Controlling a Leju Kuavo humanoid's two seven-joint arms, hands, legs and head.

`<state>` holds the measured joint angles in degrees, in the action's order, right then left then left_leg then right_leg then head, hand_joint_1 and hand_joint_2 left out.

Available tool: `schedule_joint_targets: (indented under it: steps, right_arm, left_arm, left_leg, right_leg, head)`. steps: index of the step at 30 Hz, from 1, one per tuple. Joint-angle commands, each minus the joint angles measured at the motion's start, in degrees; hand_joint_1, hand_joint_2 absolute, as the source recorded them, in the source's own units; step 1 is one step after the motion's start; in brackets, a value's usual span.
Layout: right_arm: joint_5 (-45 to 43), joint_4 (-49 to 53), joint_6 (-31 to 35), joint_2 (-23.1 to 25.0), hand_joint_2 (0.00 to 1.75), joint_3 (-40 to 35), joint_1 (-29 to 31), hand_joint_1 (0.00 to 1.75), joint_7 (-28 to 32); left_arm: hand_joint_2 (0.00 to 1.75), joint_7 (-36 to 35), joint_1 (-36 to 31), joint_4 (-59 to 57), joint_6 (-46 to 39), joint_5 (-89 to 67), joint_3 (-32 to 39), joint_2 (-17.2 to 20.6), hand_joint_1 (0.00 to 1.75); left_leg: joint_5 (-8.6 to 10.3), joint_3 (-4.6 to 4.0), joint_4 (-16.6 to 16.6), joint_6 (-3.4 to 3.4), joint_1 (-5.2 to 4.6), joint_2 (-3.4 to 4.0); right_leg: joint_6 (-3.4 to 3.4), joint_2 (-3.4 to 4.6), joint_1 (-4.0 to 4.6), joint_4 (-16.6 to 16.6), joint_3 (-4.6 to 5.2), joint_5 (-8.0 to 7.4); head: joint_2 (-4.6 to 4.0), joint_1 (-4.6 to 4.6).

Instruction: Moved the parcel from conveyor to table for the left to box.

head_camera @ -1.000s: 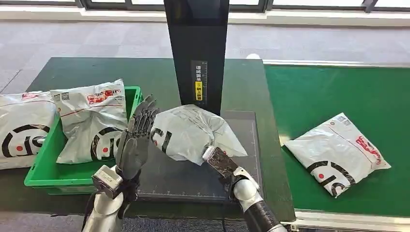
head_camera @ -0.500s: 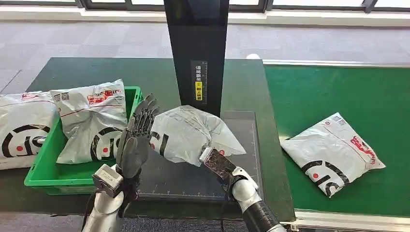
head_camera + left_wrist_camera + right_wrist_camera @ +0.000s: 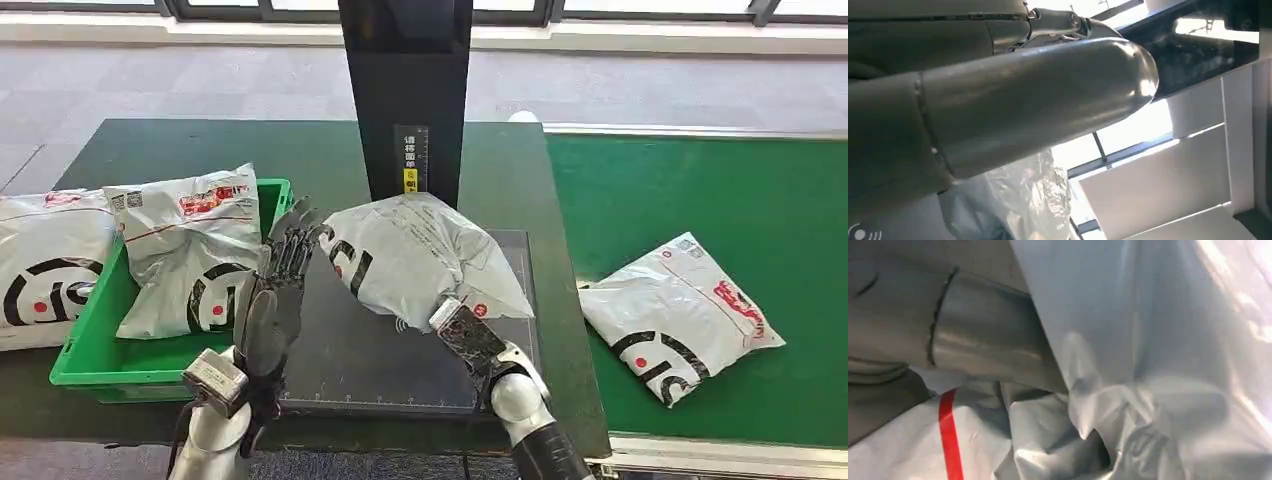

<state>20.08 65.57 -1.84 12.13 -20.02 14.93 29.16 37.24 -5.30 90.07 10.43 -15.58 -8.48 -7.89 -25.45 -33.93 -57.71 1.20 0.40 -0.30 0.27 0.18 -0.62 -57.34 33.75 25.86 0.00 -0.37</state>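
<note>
Head view: my right hand [image 3: 468, 338] is pinching the near corner of the grey poly mailer parcel [image 3: 425, 255], and the bag hangs crumpled over the black scan pad [image 3: 370, 365], just in front of the black scanner post [image 3: 408, 100]. Can't tell if its far edge touches the pad or post base. Left hand [image 3: 275, 290] is up beside the parcel's left edge w/ fingers straight and spread, holding nothing, close to the bag but I can't say touching.

Right wrist view backs the grip: wrinkled grey film w/ a red stripe bunched against the thumb [image 3: 993, 345].

Handling, my read: soft, thin plastic film, prob light, contents limp (clothing or similar). It sags and folds from a one-corner hold, so it'll swing and could slide out of the pinch since the film looks slick and shiny. Not fragile. Better hold = bunch a thick fold at the edge, or support from under w/ the left palm once it's laid flat.

Left of the post: green bin [image 3: 95, 360] w/ one mailer [image 3: 190, 250] in it, another mailer [image 3: 45, 265] further left beside it. Right of the post: green conveyor [image 3: 700, 180] w/ one more mailer [image 3: 680, 315] on it.
</note>
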Motion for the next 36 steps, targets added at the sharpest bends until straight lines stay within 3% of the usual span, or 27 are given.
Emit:
schedule_joint_targets:
  steps: [1,2,5,6,36]
  right_arm:
    - [23.0,6.4,22.8,-2.0,0.0,3.4,-3.2,0.0,-10.6]
    - [22.4,7.7,20.8,-2.4,0.0,3.3,-4.0,0.0,-10.5]
    - [39.9,9.5,28.9,-3.2,0.0,2.3,-4.8,0.0,-18.7]
    - [42.4,10.5,28.6,-3.2,0.0,1.9,-5.0,0.0,-20.2]
    - [42.8,11.2,28.2,-3.2,0.0,1.7,-5.0,0.0,-20.8]
  left_arm:
    - [0.0,-0.9,-1.2,-0.8,0.6,-0.8,1.4,-0.3,0.0]
    - [0.0,-0.9,-1.3,-1.3,0.7,-0.8,1.1,-0.1,0.0]
    - [0.0,-0.4,-0.4,-1.5,0.4,-0.6,0.6,0.0,0.0]
    - [0.0,-0.2,0.0,-1.4,0.4,-0.5,0.4,0.0,0.0]
    - [0.0,-0.1,0.4,-1.2,0.3,-0.6,0.3,0.1,0.0]
  left_leg:
    - [0.02,0.03,0.1,-0.04,-0.01,-0.14]
    - [0.04,0.08,0.1,-0.05,0.0,-0.21]
    - [0.01,0.15,0.1,-0.06,-0.01,-0.13]
    - [-0.01,0.18,0.1,-0.06,0.01,-0.08]
    - [-0.02,0.08,0.1,-0.06,-0.01,0.0]
  right_leg:
    - [0.0,-0.18,0.0,0.1,-0.08,0.03]
    - [0.0,-0.26,0.01,0.1,-0.17,0.03]
    - [0.0,-0.17,0.0,0.1,-0.21,0.03]
    - [0.0,-0.14,0.02,0.2,-0.25,0.02]
    - [0.0,-0.02,0.0,0.1,-0.1,0.0]
  head:
    - [0.0,0.0]
    - [0.0,0.0]
    - [0.0,0.0]
    - [0.0,0.0]
    - [0.0,0.0]
